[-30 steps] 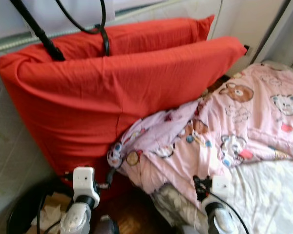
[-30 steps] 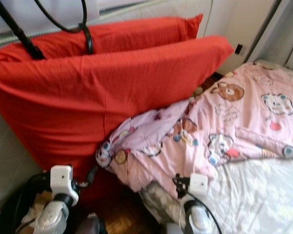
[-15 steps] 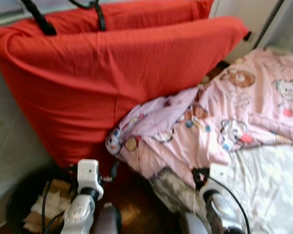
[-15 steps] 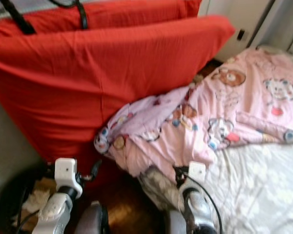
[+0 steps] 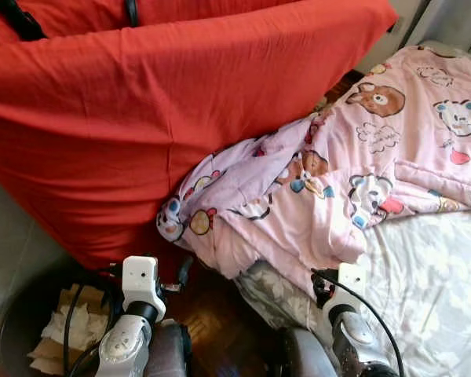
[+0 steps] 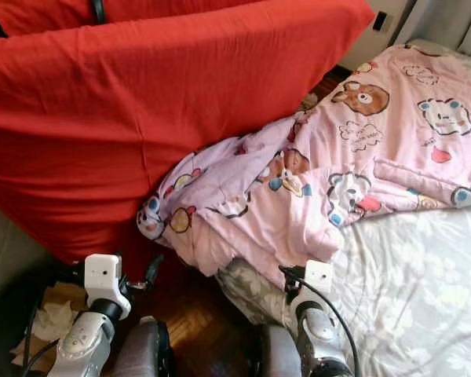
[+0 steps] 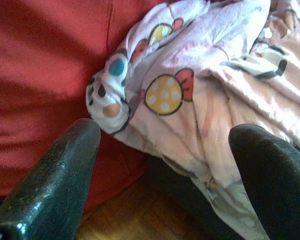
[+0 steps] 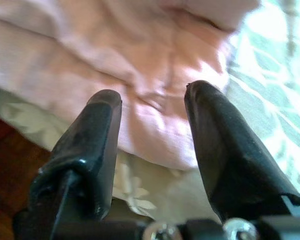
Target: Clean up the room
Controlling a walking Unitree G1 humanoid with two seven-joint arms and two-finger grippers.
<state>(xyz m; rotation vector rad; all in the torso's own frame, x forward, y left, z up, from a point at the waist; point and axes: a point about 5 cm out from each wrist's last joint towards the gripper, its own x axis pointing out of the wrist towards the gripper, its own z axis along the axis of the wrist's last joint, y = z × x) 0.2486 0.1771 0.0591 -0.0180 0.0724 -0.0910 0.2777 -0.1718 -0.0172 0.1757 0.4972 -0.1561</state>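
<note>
A crumpled pink blanket with cartoon animals lies on a bed with a white flowered sheet; one corner hangs over the bed's edge against a big red cushion. My left arm and right arm are low at the front. In the left wrist view my left gripper is open, aimed at the blanket's hanging corner, apart from it. In the right wrist view my right gripper is open just short of the blanket's edge, nothing between its fingers.
A black bin holding crumpled white paper stands at my lower left beside the cushion. A strip of wooden floor runs between bin and bed. A second red cushion stands behind the first. A wall socket sits at the far back.
The whole picture has shifted: the camera has tilted down and moved closer, so the cushions sit higher and the bin shows more. Both arms stay low in front.
</note>
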